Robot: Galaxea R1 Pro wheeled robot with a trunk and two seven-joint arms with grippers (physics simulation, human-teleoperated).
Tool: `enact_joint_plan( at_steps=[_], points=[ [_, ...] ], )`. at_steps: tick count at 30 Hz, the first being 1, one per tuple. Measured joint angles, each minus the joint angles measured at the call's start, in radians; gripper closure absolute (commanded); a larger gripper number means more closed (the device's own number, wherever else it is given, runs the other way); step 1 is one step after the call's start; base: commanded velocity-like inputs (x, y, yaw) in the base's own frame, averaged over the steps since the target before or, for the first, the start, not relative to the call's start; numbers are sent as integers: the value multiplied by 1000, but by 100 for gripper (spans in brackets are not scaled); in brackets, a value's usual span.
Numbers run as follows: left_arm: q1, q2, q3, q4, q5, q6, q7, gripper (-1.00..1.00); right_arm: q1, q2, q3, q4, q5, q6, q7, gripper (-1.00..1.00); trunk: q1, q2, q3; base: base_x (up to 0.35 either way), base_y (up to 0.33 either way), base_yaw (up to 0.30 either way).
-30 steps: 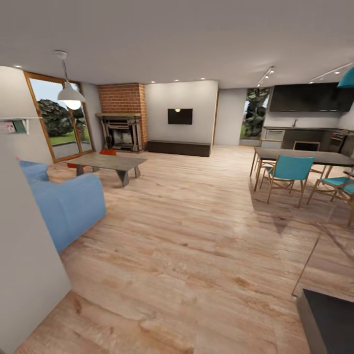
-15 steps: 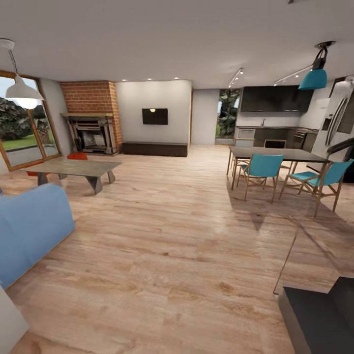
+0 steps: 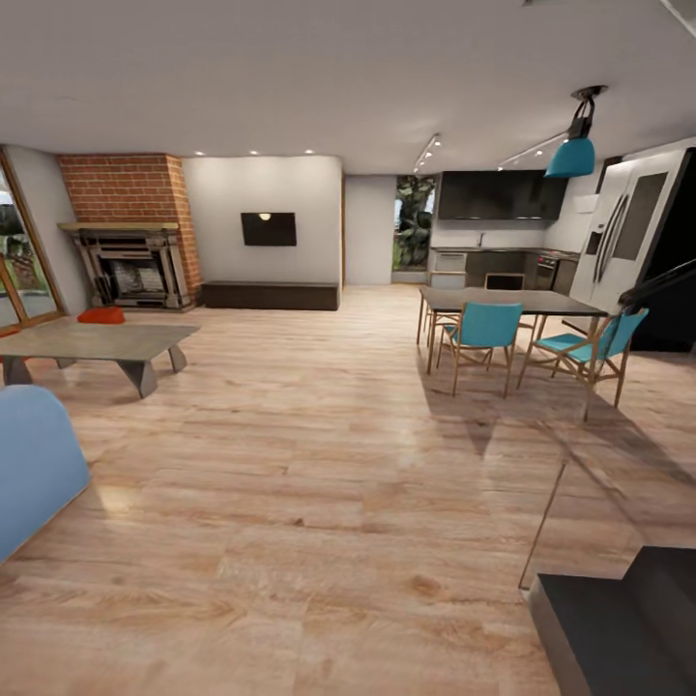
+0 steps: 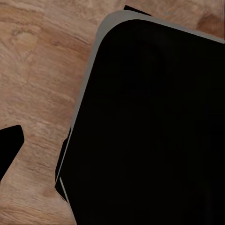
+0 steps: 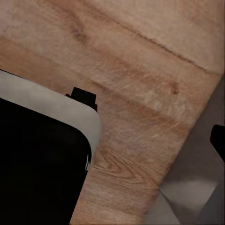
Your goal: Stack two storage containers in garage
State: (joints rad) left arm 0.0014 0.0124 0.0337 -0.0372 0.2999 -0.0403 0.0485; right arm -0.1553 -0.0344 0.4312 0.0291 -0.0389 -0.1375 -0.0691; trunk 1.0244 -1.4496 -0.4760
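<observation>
The head camera has swung rightward over the last second: the blue sofa (image 3: 34, 464), which took up much of the lower left, has slid to the edge at about eight o'clock, while the dining set and a steel fridge (image 3: 628, 251) have come in at three o'clock; the furniture itself has not moved. The living room's wood-plank floor (image 3: 319, 503) spreads ahead. At ten o'clock stands the low coffee table (image 3: 92, 343), with one red-orange storage container (image 3: 101, 315) just beyond it, before the fireplace (image 3: 130, 266); the second cannot be made out. The robot looks to be still in the search and approach step; next it should turn back left and drive toward the container. Whether either tool is apart or together cannot be told.
</observation>
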Motion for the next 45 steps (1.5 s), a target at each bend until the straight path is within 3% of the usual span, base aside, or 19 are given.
enact_joint_plan(
  at_steps=[20,31,45],
  points=[
    [0,0,0,0,0,0,1,-100,0,10,7,0,6,6,0,-100,0,0,0,322,0,1],
    [0,0,0,0,0,-1,1,-100,0,8,6,0,4,5,-1,-100,0,0,0,322,0,200],
    [0,0,0,0,0,0,0,-100,0,11,7,0,4,7,-1,-100,0,0,0,322,0,21]
  ],
)
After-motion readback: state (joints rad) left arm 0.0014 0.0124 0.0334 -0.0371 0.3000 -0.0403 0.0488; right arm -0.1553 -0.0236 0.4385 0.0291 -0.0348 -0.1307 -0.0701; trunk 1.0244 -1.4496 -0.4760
